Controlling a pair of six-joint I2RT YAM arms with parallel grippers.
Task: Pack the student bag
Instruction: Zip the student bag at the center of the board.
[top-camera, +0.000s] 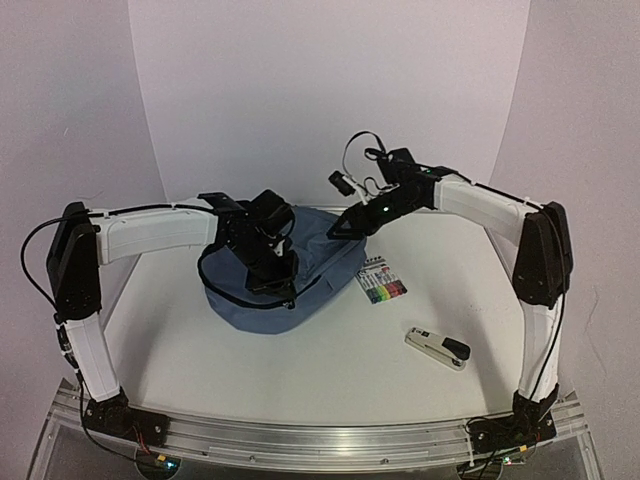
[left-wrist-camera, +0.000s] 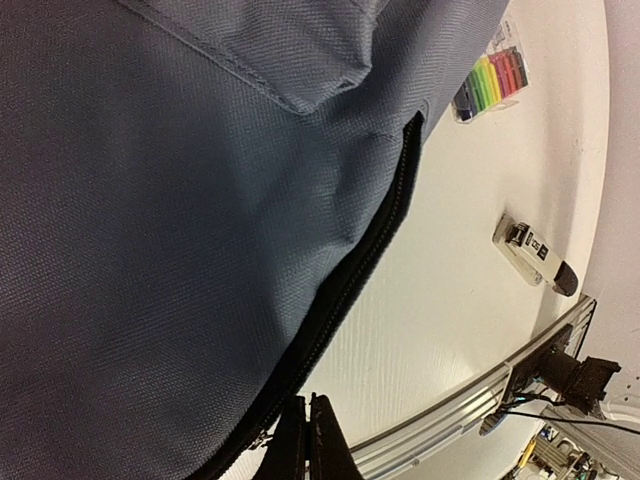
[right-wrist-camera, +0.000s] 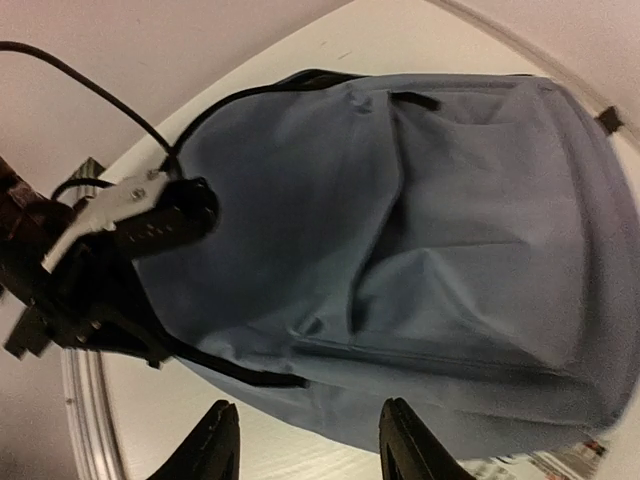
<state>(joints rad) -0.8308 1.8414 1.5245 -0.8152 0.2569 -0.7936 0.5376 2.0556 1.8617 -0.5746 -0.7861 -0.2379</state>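
The student bag (top-camera: 312, 262), slate-blue with a black zipper, lies flat at the middle of the table. It fills much of the left wrist view (left-wrist-camera: 180, 200) and most of the right wrist view (right-wrist-camera: 450, 220). My left gripper (top-camera: 270, 276) sits over the bag's left part. Its jaws (left-wrist-camera: 305, 400) are shut at the edge of the zipper (left-wrist-camera: 370, 250), and a small metal zipper slider (left-wrist-camera: 260, 440) lies just beside them. I see the slider's small pull between the fingers. My right gripper (top-camera: 342, 227) hovers at the bag's far right edge. It stands open (right-wrist-camera: 312, 440), and nothing is between its fingers.
A clear pack of coloured markers (top-camera: 381, 281) lies just right of the bag and also shows in the left wrist view (left-wrist-camera: 490, 78). A white and black stapler (top-camera: 438, 347) lies nearer the front right (left-wrist-camera: 535, 255). The aluminium rail (top-camera: 320, 440) runs along the near edge.
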